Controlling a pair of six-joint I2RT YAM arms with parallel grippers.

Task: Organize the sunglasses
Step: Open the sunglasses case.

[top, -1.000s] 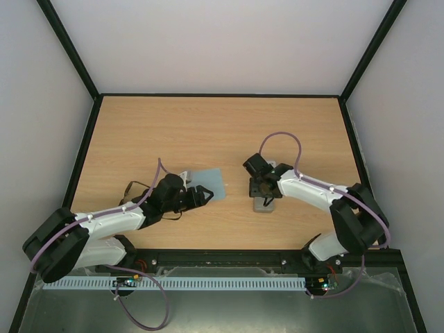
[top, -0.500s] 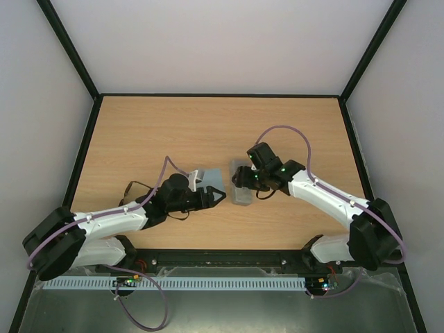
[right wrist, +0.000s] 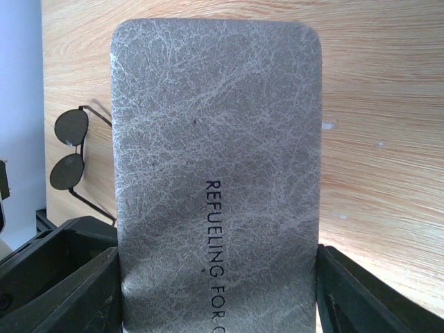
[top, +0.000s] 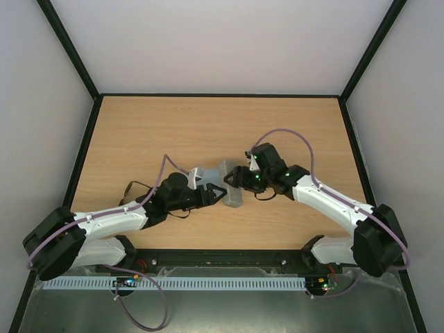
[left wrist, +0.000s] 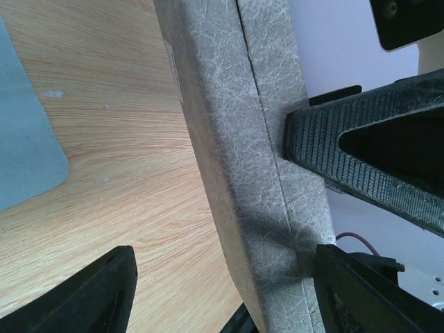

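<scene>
Holding the grey case (right wrist: 215,125) across its width, the right gripper (right wrist: 216,253) pinches it between both fingers, apparently offering one end to the left arm for opening. The left gripper (left wrist: 223,253) stands spread astride that end (contact not confirmed). The sunglasses (right wrist: 69,163) lie on the tabletop (right wrist: 374,83) beside the case, untouched by either gripper. The blue cloth (left wrist: 21,139) lies to the left.

Light: bright, even, diffuse, from above; overhead view sharp, soft faint shadows on table (top: 139,132); grey case (right wrist: 215,125) grain crisp in wrist views; dark shadow band across it, lower centre, left wrist view; lower corners slightly soft.
</scene>
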